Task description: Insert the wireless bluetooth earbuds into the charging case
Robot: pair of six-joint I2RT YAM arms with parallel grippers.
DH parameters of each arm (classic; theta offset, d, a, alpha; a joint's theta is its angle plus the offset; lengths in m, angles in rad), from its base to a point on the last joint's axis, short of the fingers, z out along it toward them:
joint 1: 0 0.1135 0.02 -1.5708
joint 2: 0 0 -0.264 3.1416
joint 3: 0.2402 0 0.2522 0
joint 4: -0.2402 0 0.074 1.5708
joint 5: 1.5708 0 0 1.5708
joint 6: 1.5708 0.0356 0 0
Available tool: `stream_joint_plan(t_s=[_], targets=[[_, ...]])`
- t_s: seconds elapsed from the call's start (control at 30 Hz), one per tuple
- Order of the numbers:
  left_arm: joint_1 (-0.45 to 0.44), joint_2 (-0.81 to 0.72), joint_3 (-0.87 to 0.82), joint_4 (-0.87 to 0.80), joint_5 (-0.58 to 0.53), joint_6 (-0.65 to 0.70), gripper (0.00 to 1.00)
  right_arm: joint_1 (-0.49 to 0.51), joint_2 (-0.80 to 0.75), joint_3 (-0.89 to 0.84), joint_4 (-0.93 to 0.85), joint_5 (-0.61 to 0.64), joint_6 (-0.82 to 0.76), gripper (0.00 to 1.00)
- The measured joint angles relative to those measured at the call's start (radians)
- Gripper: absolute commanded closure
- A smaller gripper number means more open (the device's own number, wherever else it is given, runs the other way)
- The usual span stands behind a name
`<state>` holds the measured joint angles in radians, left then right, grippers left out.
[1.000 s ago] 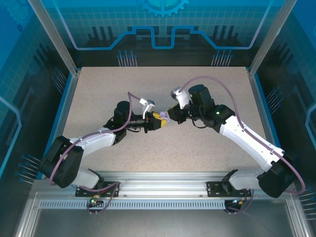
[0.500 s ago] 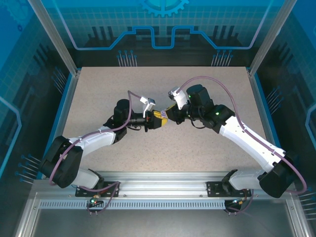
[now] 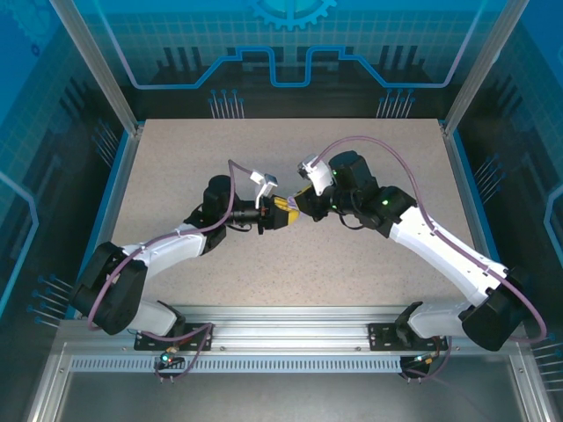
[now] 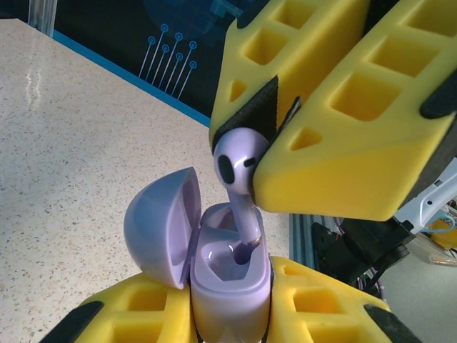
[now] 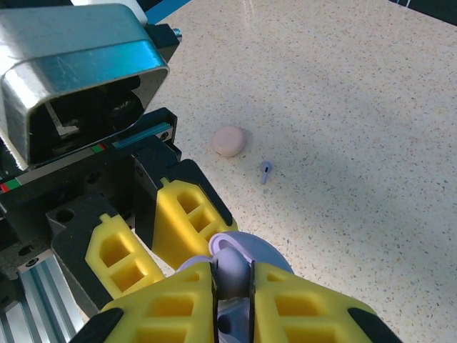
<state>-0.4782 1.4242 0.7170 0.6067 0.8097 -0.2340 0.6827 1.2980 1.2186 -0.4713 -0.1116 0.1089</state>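
My left gripper [image 3: 281,214] is shut on the body of a lilac charging case [image 4: 228,282], held upright with its round lid [image 4: 161,225] hinged open to the left. My right gripper [image 3: 302,204] meets it from above and is shut on the head of a lilac earbud [image 4: 239,168]. The bud's stem points down with its tip just inside the case's socket. In the right wrist view the earbud [image 5: 232,268] sits pinched between my right gripper's [image 5: 233,286] yellow pads, above the left gripper's fingers [image 5: 187,214]. Another lilac earbud [image 5: 265,171] lies loose on the table.
A pale pink round case [image 5: 229,141] rests shut on the speckled table [image 3: 352,264], close to the loose earbud. Both arms meet mid-table. Blue-edged walls and metal posts bound the table [image 4: 86,143] on three sides.
Both grippers have crept slightly up and left together, the right one closing in on the case. Neither grip has changed.
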Motion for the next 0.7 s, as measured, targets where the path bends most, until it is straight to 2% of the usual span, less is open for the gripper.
stream_joint_plan(t_s=[0.7], targets=[[-0.003,0.011,0.029,-0.026,0.003,-0.003,0.86,0.020,0.018,0.031,-0.030,0.022,-0.030,0.83]])
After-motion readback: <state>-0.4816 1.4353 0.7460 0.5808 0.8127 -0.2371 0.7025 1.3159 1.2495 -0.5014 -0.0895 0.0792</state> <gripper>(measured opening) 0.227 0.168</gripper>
